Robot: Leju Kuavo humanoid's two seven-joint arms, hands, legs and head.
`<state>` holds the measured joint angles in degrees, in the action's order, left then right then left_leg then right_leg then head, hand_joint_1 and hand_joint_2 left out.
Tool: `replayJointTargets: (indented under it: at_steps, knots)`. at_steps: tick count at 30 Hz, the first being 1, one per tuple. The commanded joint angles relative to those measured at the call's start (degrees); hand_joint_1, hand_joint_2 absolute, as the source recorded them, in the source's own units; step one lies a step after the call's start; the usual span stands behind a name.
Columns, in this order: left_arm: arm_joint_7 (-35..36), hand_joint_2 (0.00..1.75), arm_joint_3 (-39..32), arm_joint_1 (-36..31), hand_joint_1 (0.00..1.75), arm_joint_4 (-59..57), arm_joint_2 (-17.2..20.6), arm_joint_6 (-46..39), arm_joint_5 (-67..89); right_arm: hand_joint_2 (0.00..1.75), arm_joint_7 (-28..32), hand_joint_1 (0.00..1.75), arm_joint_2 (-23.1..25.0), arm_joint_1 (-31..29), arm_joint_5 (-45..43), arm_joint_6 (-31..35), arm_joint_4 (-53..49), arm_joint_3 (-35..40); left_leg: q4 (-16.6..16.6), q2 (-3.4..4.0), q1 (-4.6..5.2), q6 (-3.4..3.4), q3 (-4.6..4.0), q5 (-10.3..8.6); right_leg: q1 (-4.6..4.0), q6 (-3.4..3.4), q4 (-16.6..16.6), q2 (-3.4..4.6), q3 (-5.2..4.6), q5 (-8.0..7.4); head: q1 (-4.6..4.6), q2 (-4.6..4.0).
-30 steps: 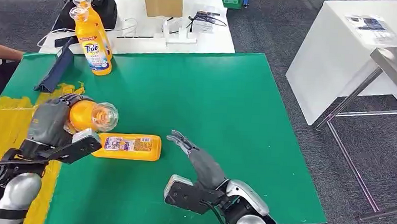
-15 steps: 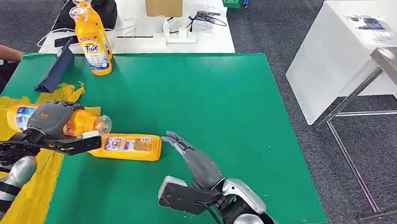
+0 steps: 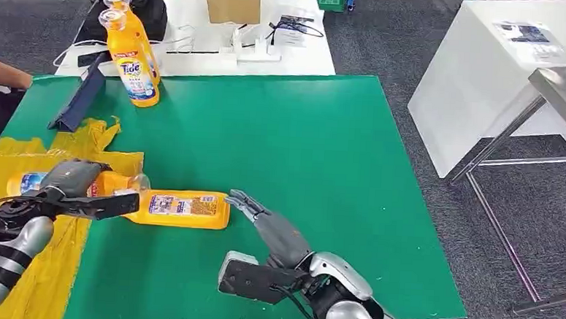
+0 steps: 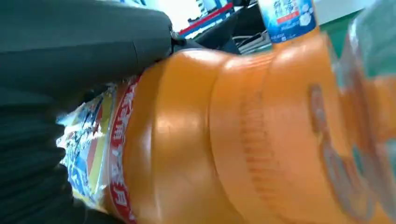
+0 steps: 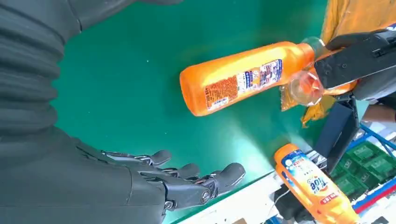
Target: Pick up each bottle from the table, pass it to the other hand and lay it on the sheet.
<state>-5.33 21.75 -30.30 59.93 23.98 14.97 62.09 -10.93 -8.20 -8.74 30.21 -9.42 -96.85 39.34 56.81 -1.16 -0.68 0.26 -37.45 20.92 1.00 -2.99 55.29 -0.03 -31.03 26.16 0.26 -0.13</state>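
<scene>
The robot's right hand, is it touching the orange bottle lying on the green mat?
Apart. The right wrist view shows green mat between the right hand and the lying bottle.

Cardboard box [image 3: 233, 1], perhaps cables [image 3: 191, 38], white table [image 3: 300, 54].

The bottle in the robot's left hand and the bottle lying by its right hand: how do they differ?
The held bottle is gripped by the left hand over the yellow sheet; the lying bottle rests untouched on the green mat, beside the empty right hand. The held bottle's cap end points toward the mat; the lying bottle's cap end points toward the sheet. Both are orange, labelled and clear-capped.
</scene>
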Motion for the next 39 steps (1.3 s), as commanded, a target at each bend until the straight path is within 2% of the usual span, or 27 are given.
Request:
replayJointTargets:
  at_steps: [1, 4, 5, 21, 24, 27, 34, 36, 39]
  knots:
    - [-1.9, 1.75, 1.8, -3.5, 0.0, -7.6, 0.1, 4.3, -4.3, 1.75, 0.1, 0.0, -0.3, -2.5, -0.4, -0.5, 4.9, 2.1, 0.0, 0.09, -0.01, 0.0, 0.19, 0.05, -0.04, 0.13, 0.0, 0.01, 0.19, 0.05, 0.0, 0.0]
    - [-3.1, 1.75, 1.5, -3.5, 0.0, -7.4, 0.2, 4.3, -5.6, 1.75, 0.1, 0.0, -0.4, -2.7, -0.4, -0.6, 5.0, 2.3, 0.0, 0.12, 0.01, 0.01, 0.19, 0.05, -0.02, 0.11, 0.0, 0.04, 0.19, 0.04, 0.0, 0.0]
    - [-3.6, 0.0, 1.4, -3.3, 0.0, -7.1, 0.5, 4.4, -6.5, 1.75, 0.2, 0.0, -0.6, -2.7, -0.5, -0.6, 4.9, 2.4, 0.0, 0.08, 0.0, 0.01, 0.15, 0.03, -0.02, 0.08, 0.0, 0.03, 0.17, 0.01, 0.0, 0.0]
    - [-7.0, 0.0, 0.2, -2.0, 0.0, -5.1, 1.4, 5.2, -13.4, 1.75, 0.3, 0.0, -1.8, -3.1, -0.7, -0.8, 4.7, 2.8, 0.0, 0.1, -0.01, 0.03, 0.13, 0.03, -0.04, 0.09, 0.0, 0.04, 0.16, 0.03, 0.0, 0.0]
    - [-7.5, 0.0, -3.7, 0.2, 0.0, -2.5, -0.1, 2.6, -17.8, 1.75, 0.6, 0.0, -2.6, -2.4, -0.9, -0.8, 4.2, 2.8, 0.0, 0.15, 0.0, 0.04, 0.21, 0.09, -0.04, 0.12, 0.0, 0.06, 0.24, 0.07, 0.0, 0.0]
    - [-7.5, 0.0, -3.7, 0.4, 0.0, -2.3, -0.2, 2.5, -17.8, 1.75, 0.7, 0.0, -2.7, -2.3, -0.9, -0.8, 4.1, 2.8, 0.0, 0.1, 0.0, 0.05, 0.19, 0.08, -0.03, 0.11, 0.0, 0.01, 0.24, 0.07, 0.0, 0.0]
    - [-6.4, 0.0, -13.0, 5.9, 0.0, 5.6, -4.8, -1.8, -25.0, 1.75, 0.9, 0.0, -3.3, -1.3, -0.4, -0.7, 3.6, 2.6, 0.0, 0.05, 0.01, 0.05, 0.25, 0.09, -0.03, 0.13, 0.0, -0.06, 0.3, 0.1, 0.0, 0.0]
    - [-6.4, 0.0, -13.0, 5.9, 0.0, 5.6, -4.8, -1.8, -25.0, 1.75, 0.9, 0.0, -3.3, -1.3, -0.4, -0.7, 3.6, 2.6, 0.0, 0.01, 0.02, 0.04, 0.1, 0.0, 0.01, 0.06, 0.0, -0.05, 0.11, 0.03, 0.0, 0.0]
    - [-6.2, 0.0, -18.5, 8.5, 0.0, 9.2, -7.9, -2.2, -31.2, 1.75, 1.0, 0.0, -3.4, -1.2, 0.0, -0.6, 3.5, 2.5, 0.0, 0.06, -0.01, 0.05, 0.24, 0.11, -0.04, 0.13, 0.0, -0.04, 0.29, 0.11, 0.0, 0.0]
